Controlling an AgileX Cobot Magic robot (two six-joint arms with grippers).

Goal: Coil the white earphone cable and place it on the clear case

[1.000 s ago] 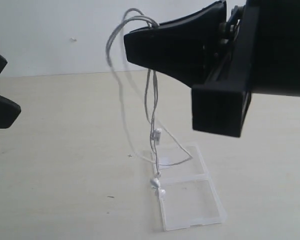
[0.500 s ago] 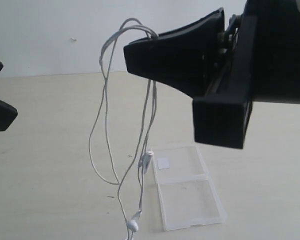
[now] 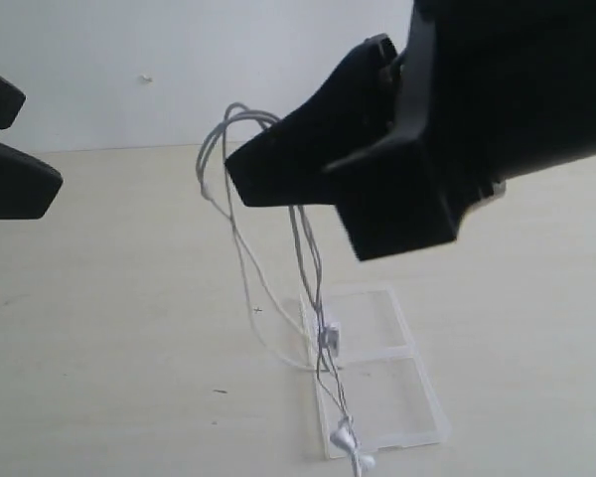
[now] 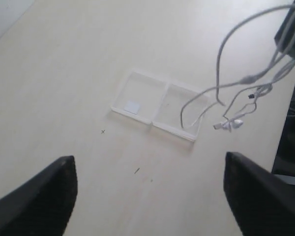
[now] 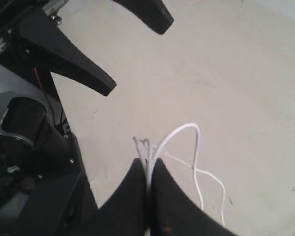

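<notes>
The white earphone cable (image 3: 313, 270) hangs in several strands from my right gripper (image 3: 234, 181), which is shut on it high above the table. A loop sticks out past the fingertips (image 5: 148, 164). The inline piece (image 3: 330, 338) dangles over the clear case (image 3: 382, 393), and the earbuds (image 3: 347, 439) hang at its near edge. The case lies open and flat, its two halves side by side, one with a white sticker (image 4: 132, 106). My left gripper (image 3: 15, 139) is open at the left, away from the cable (image 4: 219, 73), with nothing between its fingers (image 4: 42, 196).
The pale table (image 3: 119, 298) carries only the case and a few small dark marks (image 4: 137, 170). The right arm's black body (image 3: 497, 109) fills the upper right of the exterior view. Dark robot base parts (image 5: 24, 137) stand beside the table.
My right gripper has tilted and dropped lower with the cable. The hanging strands swung from left of the case back over it. The left gripper's fingers reach a little further into the exterior view.
</notes>
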